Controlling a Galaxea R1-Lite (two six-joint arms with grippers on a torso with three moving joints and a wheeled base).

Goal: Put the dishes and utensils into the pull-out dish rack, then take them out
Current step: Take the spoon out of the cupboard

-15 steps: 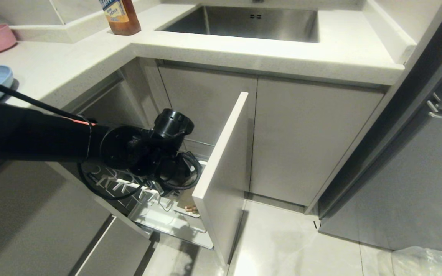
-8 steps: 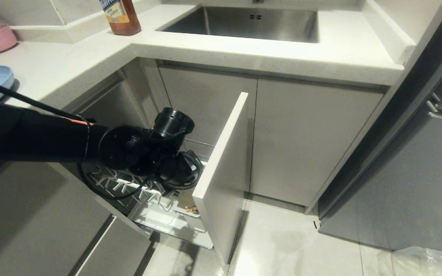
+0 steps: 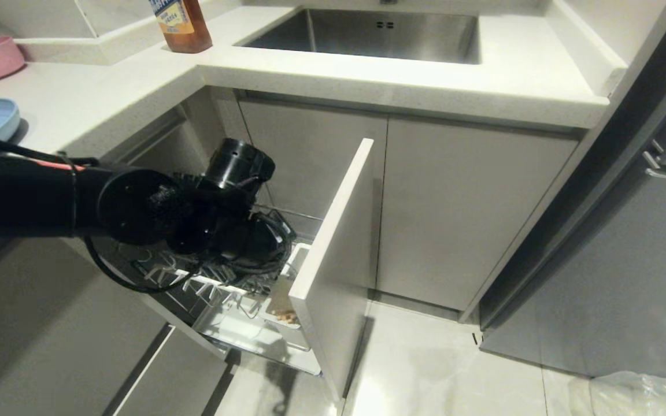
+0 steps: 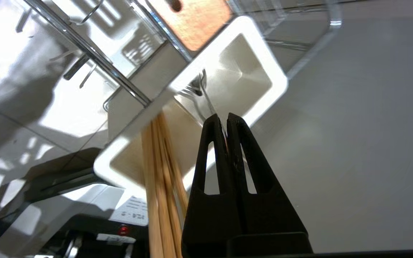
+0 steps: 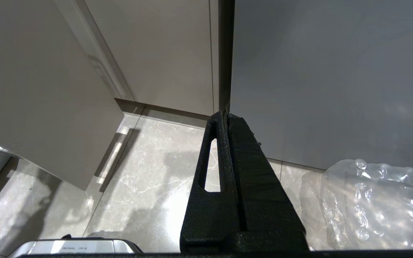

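One small metal fork (image 4: 206, 96) is standing in the white utensil cup (image 4: 264, 61) of the pull-out dish rack (image 3: 194, 280). Its thin handle is rising to the left tool (image 4: 224, 120), which is pinching shut on it. We are judging it light, stiff and slick, so we are favouring a hold on the upper handle and a straight lift. Wooden chopsticks (image 4: 160, 161) are leaning in the neighbouring compartment. Right tool (image 5: 224, 118) is hanging closed and empty above the floor.
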